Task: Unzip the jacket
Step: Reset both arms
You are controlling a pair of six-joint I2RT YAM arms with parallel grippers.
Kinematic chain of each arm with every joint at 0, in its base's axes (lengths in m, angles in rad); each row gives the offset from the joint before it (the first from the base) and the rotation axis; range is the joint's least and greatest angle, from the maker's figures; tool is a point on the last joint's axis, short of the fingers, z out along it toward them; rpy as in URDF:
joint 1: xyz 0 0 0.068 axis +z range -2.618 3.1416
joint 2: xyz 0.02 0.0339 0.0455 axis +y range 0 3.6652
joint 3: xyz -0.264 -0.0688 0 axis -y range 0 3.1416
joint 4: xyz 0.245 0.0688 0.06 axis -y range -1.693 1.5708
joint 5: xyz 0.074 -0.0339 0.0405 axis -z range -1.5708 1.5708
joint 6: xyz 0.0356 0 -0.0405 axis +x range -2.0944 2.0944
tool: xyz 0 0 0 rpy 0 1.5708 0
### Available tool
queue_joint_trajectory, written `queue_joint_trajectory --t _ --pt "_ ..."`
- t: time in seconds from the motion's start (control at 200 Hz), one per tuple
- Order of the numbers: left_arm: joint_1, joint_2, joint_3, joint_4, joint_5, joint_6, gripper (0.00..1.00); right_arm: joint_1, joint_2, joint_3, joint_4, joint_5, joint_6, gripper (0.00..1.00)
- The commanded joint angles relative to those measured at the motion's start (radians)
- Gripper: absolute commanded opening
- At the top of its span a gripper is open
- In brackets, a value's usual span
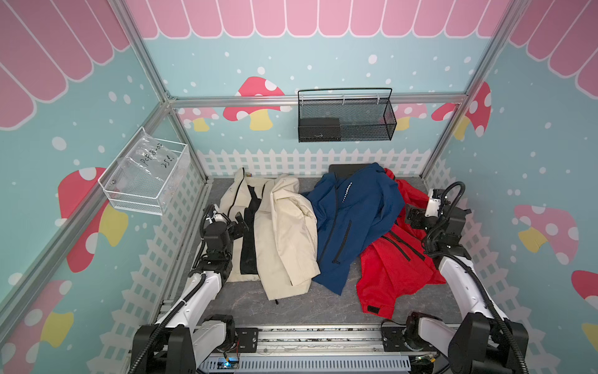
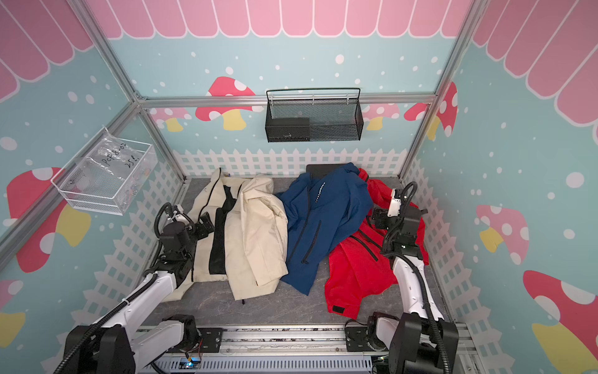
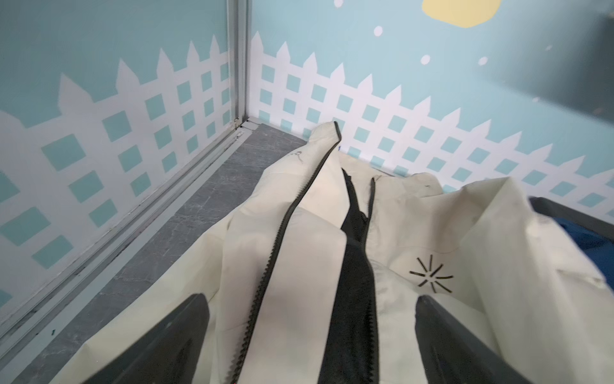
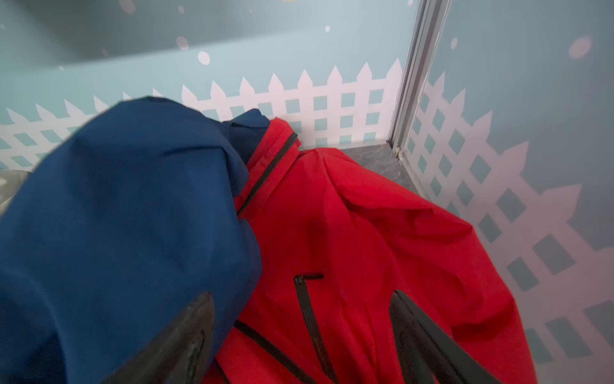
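Three jackets lie on the grey floor in both top views. A cream jacket [image 1: 284,233] lies at the left, its front parted along black zipper teeth [image 3: 282,232] and showing black lining. A blue jacket [image 1: 356,220] lies in the middle and overlaps a red jacket [image 1: 394,268] at the right. My left gripper [image 1: 241,221] hovers open over the cream jacket's left front; in the left wrist view its fingers [image 3: 186,319] straddle the parted zipper with nothing between them. My right gripper [image 1: 408,215] is open above the red jacket [image 4: 365,216], beside the blue jacket's [image 4: 133,216] edge, holding nothing.
A black mesh basket [image 1: 346,116] hangs on the back wall. A white wire basket [image 1: 145,175] with a plastic bag hangs on the left wall. A flat black thing [image 1: 343,170] lies behind the blue jacket. Walls close in on three sides, with an aluminium rail [image 1: 317,336] in front.
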Motion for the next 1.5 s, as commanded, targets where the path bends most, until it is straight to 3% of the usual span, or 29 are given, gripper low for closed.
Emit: queue_joint_trajectory --t 0.0,0.315,0.53,0.761,0.786,0.856,1.081,1.226,1.306,1.496 --pt "-0.016 -0.051 -0.107 0.230 -0.154 0.042 0.99 -0.068 -0.031 -0.040 0.079 0.031 -0.040 0.92" --pt "-0.088 -0.012 -0.312 0.517 -0.426 0.137 0.99 -0.335 -0.066 -0.275 0.273 0.028 0.046 0.90" --pt "-0.089 0.068 -0.464 0.817 -0.495 0.222 0.99 -0.336 -0.070 -0.545 0.666 0.033 -0.016 0.82" --pt "-0.110 0.179 -0.493 1.017 -0.512 0.289 0.99 -0.334 -0.031 -0.762 0.968 0.058 -0.026 0.88" --pt "-0.111 0.196 -0.503 1.068 -0.510 0.291 0.99 -0.331 -0.017 -0.772 0.994 0.055 -0.022 0.94" --pt "-0.118 0.220 -0.525 1.166 -0.485 0.335 0.99 -0.321 0.017 -0.797 1.054 0.043 -0.020 0.97" --pt "-0.118 0.258 -0.445 1.069 -0.433 0.368 0.99 -0.275 0.137 -0.829 1.226 0.070 -0.053 1.00" --pt "-0.124 0.253 -0.340 0.811 -0.533 0.368 0.99 -0.264 0.200 -0.863 1.340 0.090 -0.060 0.99" --pt "-0.124 0.245 -0.355 0.833 -0.515 0.378 0.99 -0.264 0.241 -0.886 1.431 0.080 -0.053 1.00" --pt "-0.124 0.235 -0.377 0.868 -0.473 0.397 0.99 -0.214 0.281 -0.875 1.439 0.103 -0.112 1.00"
